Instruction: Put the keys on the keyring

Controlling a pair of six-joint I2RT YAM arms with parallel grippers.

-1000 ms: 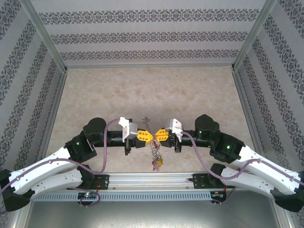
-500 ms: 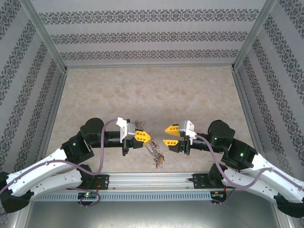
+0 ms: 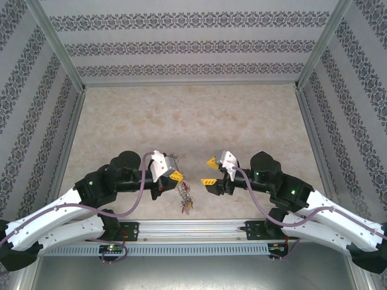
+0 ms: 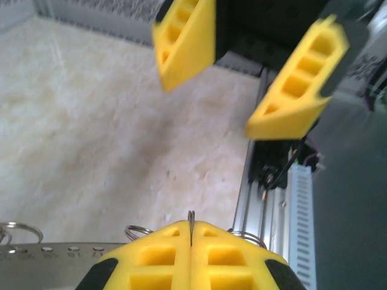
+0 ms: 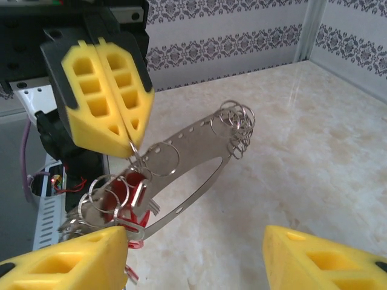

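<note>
The keyring is a thin grey oval band hanging tilted in the air. My left gripper is shut on one of its small rings. Silvery rings cluster at its far end, and red-tagged keys hang in a bunch at its near end. From above, the keys dangle below the left gripper. My right gripper is open, facing the left one a short gap away, with nothing between its fingers. A small yellow tag hangs among the keys.
The marble-patterned table top stretches behind the grippers. Patterned walls close in the back and both sides. An aluminium rail with the arm bases runs along the near edge, just below the hanging keys.
The two grippers were together at the keyring. The right one opened, let go and drew back to the right. The left one turned and sank a little with the keyring.
</note>
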